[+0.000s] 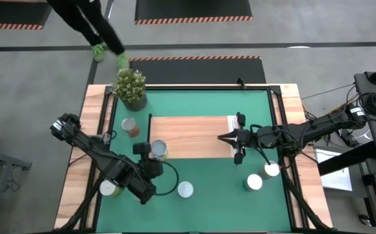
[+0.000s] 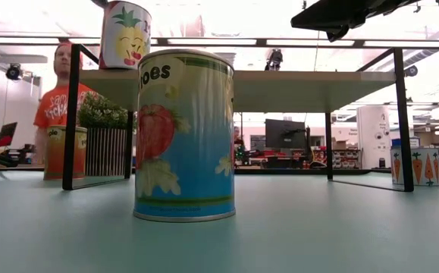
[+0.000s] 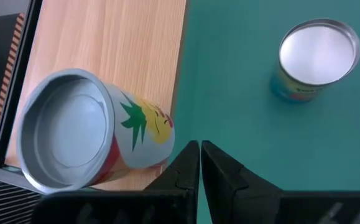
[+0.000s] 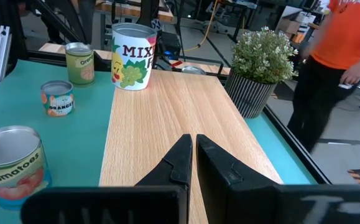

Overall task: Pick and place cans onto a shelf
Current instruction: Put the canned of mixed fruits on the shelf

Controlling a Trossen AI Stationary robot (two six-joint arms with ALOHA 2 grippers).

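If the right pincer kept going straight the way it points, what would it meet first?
The shut right pincer points along the bare shelf board. The way looks free at first; the first thing in line is probably the mixed-fruit can at the far end, though it may pass beside it.

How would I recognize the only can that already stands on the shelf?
Find the light-wood shelf in the middle of the green mat. At its end nearest the left gripper stands one can, with fruit pictures on a white label. Every other can stands down on the mat or table.
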